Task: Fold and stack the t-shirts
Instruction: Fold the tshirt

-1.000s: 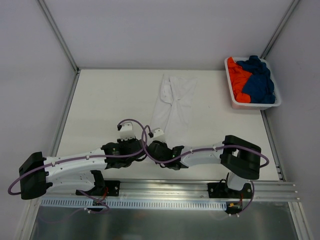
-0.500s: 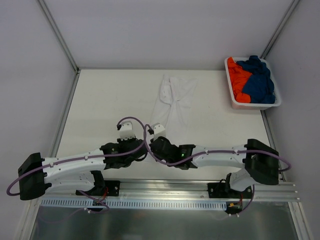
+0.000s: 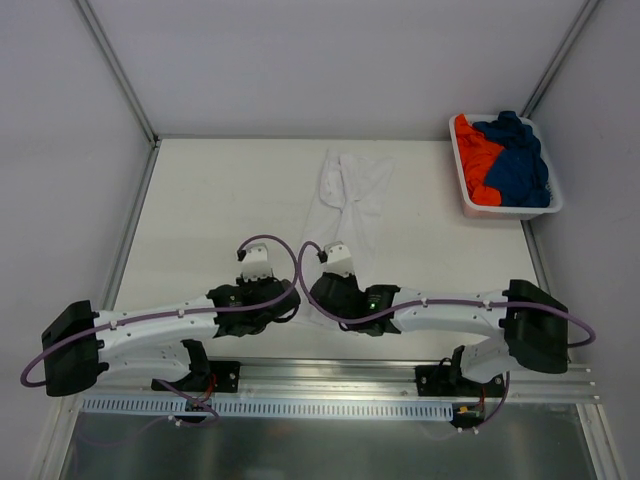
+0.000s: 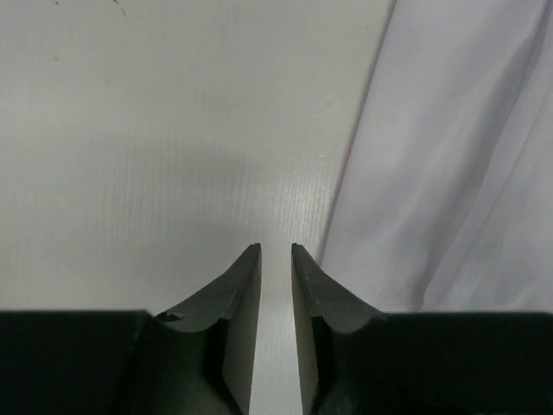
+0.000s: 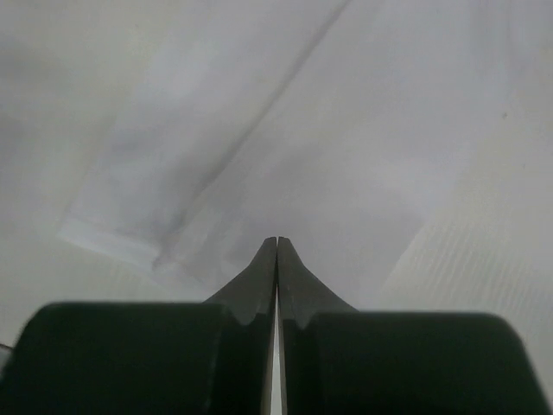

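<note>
The white t-shirt lies bunched lengthwise on the table, running from the middle back toward the arms. My left gripper hovers over bare table just left of the shirt's near end; its jaws stand a narrow gap apart and hold nothing, with the shirt's edge to their right. My right gripper is over the shirt's near end, with its jaws pressed together above the cloth and nothing seen between them. The orange t-shirt and the dark blue t-shirt lie crumpled in the basket.
The white plastic basket stands at the back right corner of the table. White walls with metal rails enclose the table on the left, back and right. A metal rail runs along the near edge by the arm bases.
My right arm has stretched out and its gripper has moved right and forward over the shirt's near end. My left gripper has hardly moved.
</note>
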